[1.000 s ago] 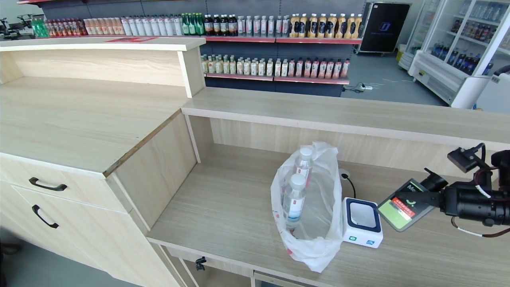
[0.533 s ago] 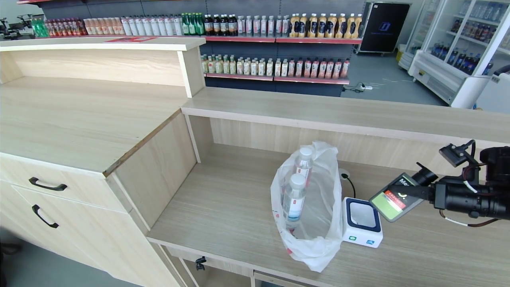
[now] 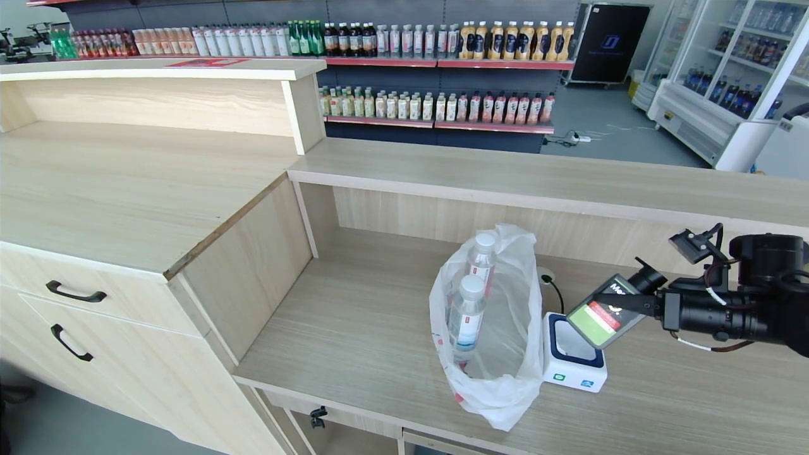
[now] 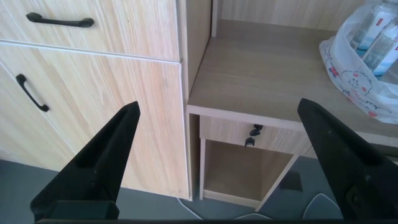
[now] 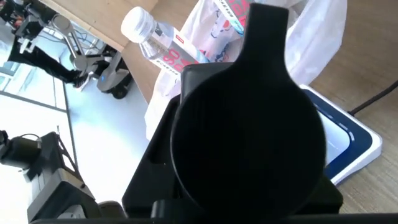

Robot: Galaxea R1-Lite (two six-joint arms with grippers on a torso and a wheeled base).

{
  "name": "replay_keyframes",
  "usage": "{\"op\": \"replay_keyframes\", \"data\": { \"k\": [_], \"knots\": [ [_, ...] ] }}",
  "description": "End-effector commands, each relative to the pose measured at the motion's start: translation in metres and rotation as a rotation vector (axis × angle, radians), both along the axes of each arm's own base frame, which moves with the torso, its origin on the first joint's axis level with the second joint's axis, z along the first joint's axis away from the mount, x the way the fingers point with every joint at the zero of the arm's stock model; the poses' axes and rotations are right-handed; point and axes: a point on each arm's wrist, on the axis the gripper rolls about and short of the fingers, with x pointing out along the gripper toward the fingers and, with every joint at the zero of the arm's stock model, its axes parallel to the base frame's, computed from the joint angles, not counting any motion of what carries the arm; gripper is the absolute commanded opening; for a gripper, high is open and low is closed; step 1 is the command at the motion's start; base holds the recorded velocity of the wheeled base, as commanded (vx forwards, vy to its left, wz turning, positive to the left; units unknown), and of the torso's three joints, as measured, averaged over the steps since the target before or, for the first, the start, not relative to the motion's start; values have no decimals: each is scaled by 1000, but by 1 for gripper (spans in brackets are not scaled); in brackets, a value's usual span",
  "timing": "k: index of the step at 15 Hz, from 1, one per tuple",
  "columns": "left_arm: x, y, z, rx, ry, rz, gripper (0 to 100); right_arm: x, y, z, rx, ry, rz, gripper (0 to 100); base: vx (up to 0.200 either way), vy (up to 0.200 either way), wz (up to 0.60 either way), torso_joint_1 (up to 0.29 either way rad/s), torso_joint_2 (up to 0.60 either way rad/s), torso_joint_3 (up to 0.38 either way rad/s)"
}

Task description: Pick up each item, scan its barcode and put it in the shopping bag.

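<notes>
A white plastic shopping bag (image 3: pixel 505 373) stands open on the low counter, with two clear water bottles (image 3: pixel 468 313) upright inside. Just right of it sits a white scanner (image 3: pixel 572 370) with a dark blue window. My right gripper (image 3: pixel 632 294) is shut on a flat green, red and black packet (image 3: pixel 600 315), held tilted just above the scanner's window. In the right wrist view the bag (image 5: pixel 311 31), one bottle (image 5: pixel 155 43) and the scanner (image 5: pixel 351 140) lie below the gripper. My left gripper (image 4: pixel 217 168) hangs open and holds nothing, high above the level of the counter top, left of the bag (image 4: pixel 351 68).
A black cable (image 3: pixel 557 292) runs from the scanner to a socket in the counter. A raised ledge (image 3: pixel 537 177) borders the back. On the left stands a taller cabinet with two black drawer handles (image 3: pixel 74 296). A small latch (image 3: pixel 318 417) hangs under the counter's front edge.
My right gripper has carried the packet leftward and slightly down, from beside the scanner to over its window. The bag, bottles and scanner have not moved.
</notes>
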Motion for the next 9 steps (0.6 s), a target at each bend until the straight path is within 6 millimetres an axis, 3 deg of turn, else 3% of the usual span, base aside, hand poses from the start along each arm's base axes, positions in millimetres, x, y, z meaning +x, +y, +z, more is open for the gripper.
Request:
{"op": "replay_keyframes", "data": {
  "k": [1,9],
  "knots": [
    [0,0,0,-1,1,0,100,7,5,-10,-2,0,20,0,0,0,0,0,0,0],
    [0,0,0,-1,1,0,100,13,-3,-27,-55,-46,28,0,0,0,0,0,0,0]
  ]
}}
